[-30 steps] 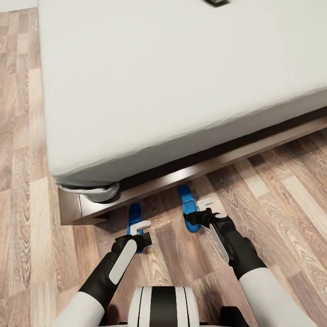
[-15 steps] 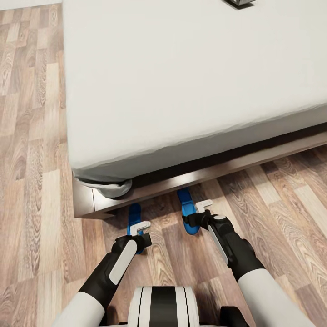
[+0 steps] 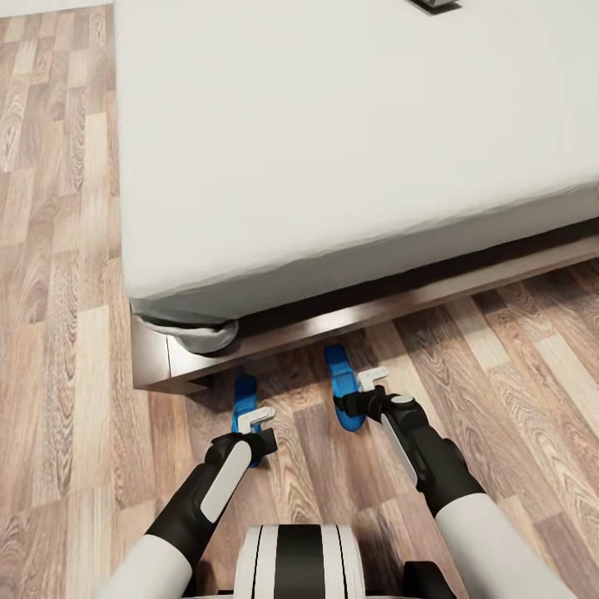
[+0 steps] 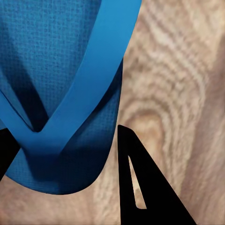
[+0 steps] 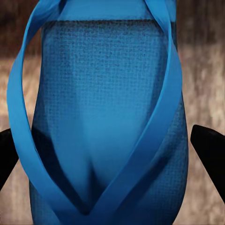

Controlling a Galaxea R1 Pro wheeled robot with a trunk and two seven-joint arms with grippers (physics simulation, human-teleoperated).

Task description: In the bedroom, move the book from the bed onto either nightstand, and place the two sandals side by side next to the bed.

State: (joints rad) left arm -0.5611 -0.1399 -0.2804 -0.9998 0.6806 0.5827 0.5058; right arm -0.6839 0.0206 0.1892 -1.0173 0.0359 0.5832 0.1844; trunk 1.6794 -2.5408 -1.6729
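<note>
since both grippers, left and right, straddle their sandals with fingers spread, lifting now would leave them behind.

Two bright blue sandals lie flat on the floor beside the bed frame's near edge, apart; book on mattress.

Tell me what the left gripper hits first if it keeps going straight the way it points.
Most likely the blue sandal: it lies between the left gripper's open fingers, with wood floor beside it. The remaining gap is unclear.
</note>
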